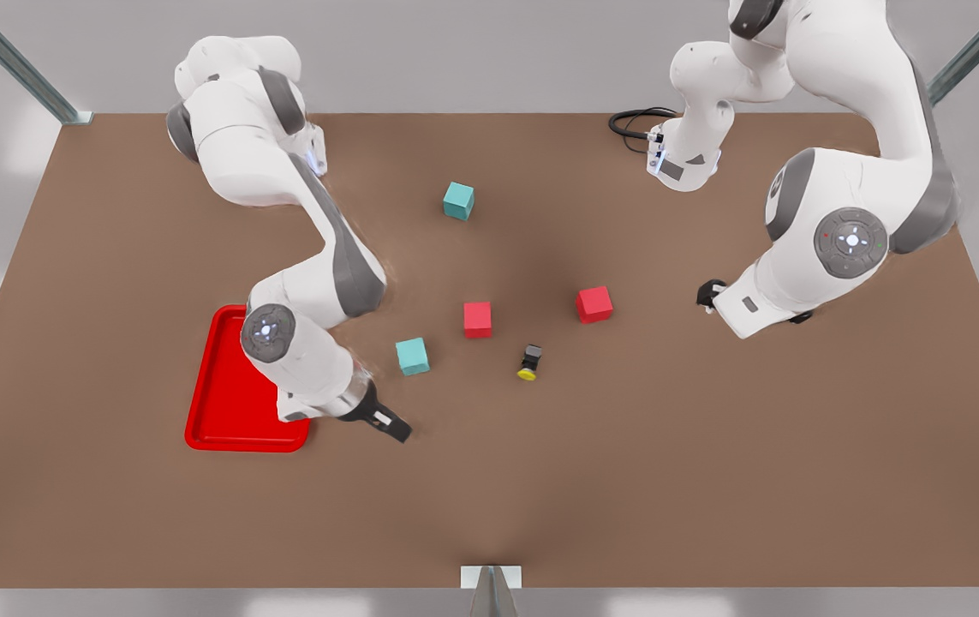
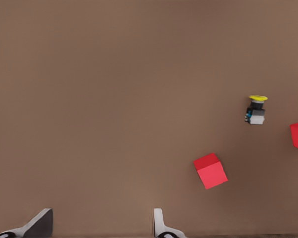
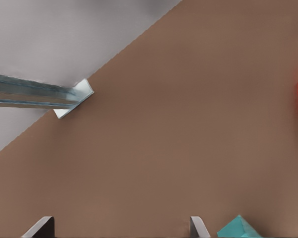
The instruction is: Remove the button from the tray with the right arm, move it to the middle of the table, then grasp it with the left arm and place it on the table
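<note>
The button (image 1: 528, 362) lies on its side on the brown table (image 1: 712, 480), near the middle, its yellow cap toward the front edge. It also appears in the left wrist view as the button (image 2: 257, 110), some way ahead of my open left gripper (image 2: 100, 224). That left gripper (image 1: 709, 296) hangs at the front view's right, well apart from the button. My right gripper (image 1: 391, 424) is at the front view's left, just beside the red tray (image 1: 228, 411), open with nothing between its fingers (image 3: 198, 227). The arm hides part of the tray.
Two red cubes (image 1: 477, 319) (image 1: 593, 303) and a teal cube (image 1: 412, 356) stand around the button. Another teal cube (image 1: 458, 200) sits farther back. A black cable (image 1: 630, 124) loops at the back. A metal bracket (image 1: 491, 576) marks the front edge.
</note>
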Robot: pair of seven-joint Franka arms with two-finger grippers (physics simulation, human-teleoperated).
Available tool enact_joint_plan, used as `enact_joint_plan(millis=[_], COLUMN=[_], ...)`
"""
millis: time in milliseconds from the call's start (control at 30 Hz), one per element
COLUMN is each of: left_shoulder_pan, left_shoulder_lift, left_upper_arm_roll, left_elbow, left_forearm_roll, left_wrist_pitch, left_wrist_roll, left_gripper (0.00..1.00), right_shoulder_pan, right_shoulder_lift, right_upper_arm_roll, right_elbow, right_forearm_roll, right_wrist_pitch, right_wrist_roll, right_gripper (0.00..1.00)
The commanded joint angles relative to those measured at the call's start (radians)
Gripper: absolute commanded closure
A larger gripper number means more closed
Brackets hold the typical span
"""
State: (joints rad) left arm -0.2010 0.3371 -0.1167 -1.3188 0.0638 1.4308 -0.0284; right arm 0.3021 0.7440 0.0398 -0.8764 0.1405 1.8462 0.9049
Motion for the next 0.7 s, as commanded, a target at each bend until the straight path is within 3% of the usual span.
enact_joint_plan(millis=[0,33,67,200,333,433,667], left_shoulder_pan=[-0.133,-0.230,-0.314,-0.383,-0.380,-0.367,-0.374], left_shoulder_lift=[0.077,0.154,0.236,0.413,0.439,0.418,0.391], left_upper_arm_roll=[-0.001,-0.001,-0.001,0.000,0.000,0.017,0.014], left_elbow=[0.001,0.001,0.001,0.000,-0.103,-0.211,-0.293], left_forearm_roll=[-0.113,-0.186,-0.187,-0.144,-0.061,-0.032,-0.027], left_wrist_pitch=[0.066,0.175,0.299,0.689,0.907,0.927,0.948], left_wrist_roll=[-0.387,-0.548,-0.668,-0.811,-0.743,-0.403,-0.396], left_gripper=[0.00,0.00,0.00,0.00,0.00,0.00,0.00], right_shoulder_pan=[-0.087,-0.130,-0.136,-0.187,-0.189,-0.190,-0.187], right_shoulder_lift=[-0.110,-0.257,-0.486,-0.508,-0.506,-0.506,-0.505], right_upper_arm_roll=[0.003,0.005,0.005,0.003,0.003,0.002,0.000], right_elbow=[-0.041,-0.281,-0.612,-0.546,-0.544,-0.544,-0.530], right_forearm_roll=[-0.097,-0.101,-0.142,-0.137,-0.145,-0.147,-0.151], right_wrist_pitch=[-0.369,-0.310,-0.095,-0.114,-0.108,-0.108,-0.108], right_wrist_roll=[-0.739,-0.774,-0.796,-0.874,-0.873,-0.873,-0.867], right_gripper=[0.00,0.00,0.00,0.00,0.00,0.00,0.00])
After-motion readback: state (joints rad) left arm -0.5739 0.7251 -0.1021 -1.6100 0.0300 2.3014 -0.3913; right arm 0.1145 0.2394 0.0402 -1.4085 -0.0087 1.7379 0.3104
